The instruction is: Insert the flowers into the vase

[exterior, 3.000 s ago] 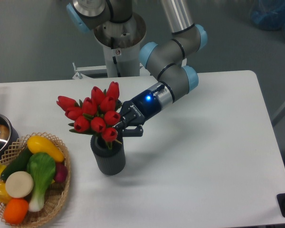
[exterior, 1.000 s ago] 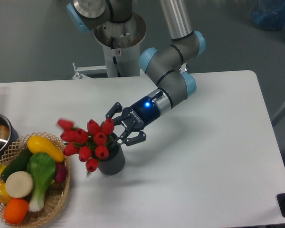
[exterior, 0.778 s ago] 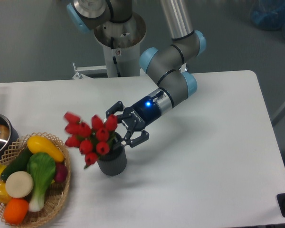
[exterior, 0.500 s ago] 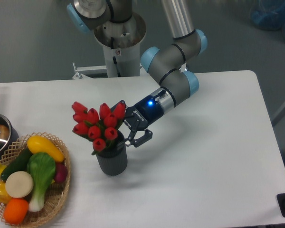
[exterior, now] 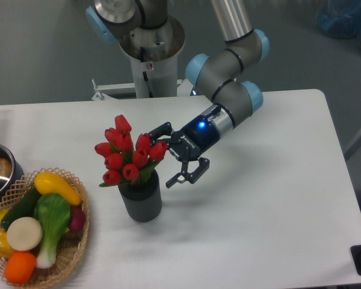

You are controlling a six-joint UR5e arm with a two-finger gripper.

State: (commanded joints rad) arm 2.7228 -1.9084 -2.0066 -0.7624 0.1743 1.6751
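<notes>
Flowers (exterior: 127, 158) stand with their stems in the vase (exterior: 141, 200) on the white desk (exterior: 259, 198), the red buds spreading above its mouth, while the hand (exterior: 175, 155), spread wide and holding nothing, hangs just right of them, and a basket (exterior: 72, 253) of toy vegetables (exterior: 39, 226) sits left.

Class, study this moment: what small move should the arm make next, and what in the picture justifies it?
Probably draw the tool back to the right, away from the tulips. Its fingers are spread open beside the bunch, gripping nothing, and the stems already sit in the ribbed grey vase, which stands upright on the table.
</notes>
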